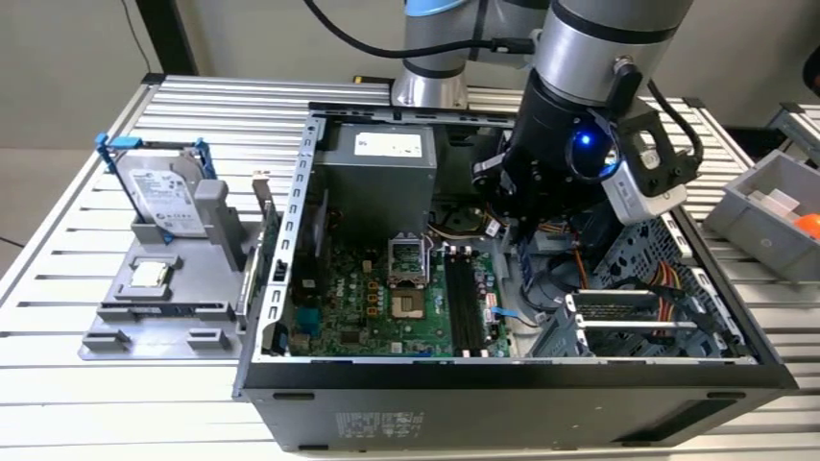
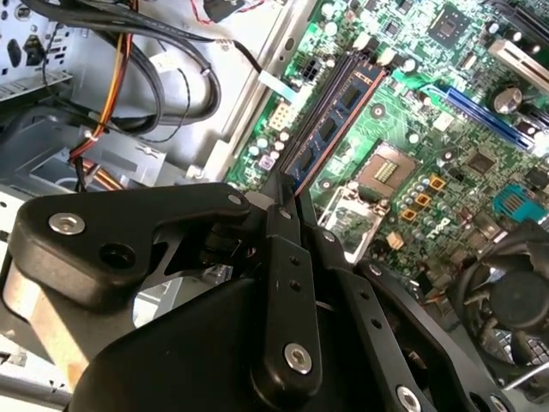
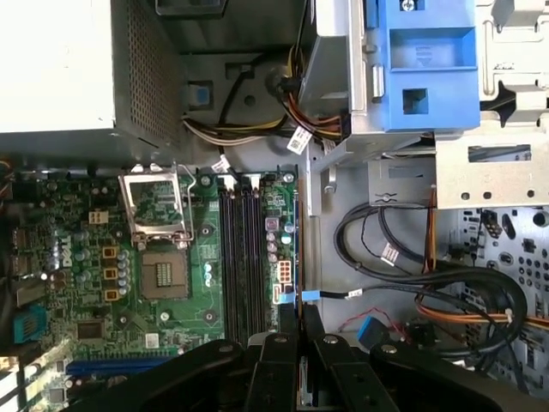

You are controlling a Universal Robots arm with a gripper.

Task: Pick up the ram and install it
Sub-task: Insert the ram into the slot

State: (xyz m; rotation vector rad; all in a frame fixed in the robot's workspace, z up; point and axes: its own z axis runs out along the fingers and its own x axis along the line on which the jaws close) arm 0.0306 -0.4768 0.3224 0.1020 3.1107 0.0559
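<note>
The ram (image 2: 336, 116) is a thin blue-green stick with dark chips and a copper contact edge. My gripper (image 2: 288, 196) is shut on one end of it. In the second wrist view the stick reaches out from the fingertips over the green motherboard (image 2: 446, 129), alongside the black memory slots (image 2: 336, 70). In the first wrist view the slots (image 3: 244, 257) stand bare, just beyond my gripper (image 3: 296, 324). In the exterior view my gripper (image 1: 516, 213) hangs inside the open computer case, above and behind the slots (image 1: 464, 300).
A silver hard drive (image 1: 167, 197) in a blue-handled frame and a small square processor chip (image 1: 149, 274) sit on a grey holder at the exterior view's left. Inside the case are the processor socket (image 1: 407, 279), power supply (image 1: 378, 173), cable bundles (image 3: 463, 300) and drive cage (image 1: 640, 322). A grey bin (image 1: 769, 206) stands at the right.
</note>
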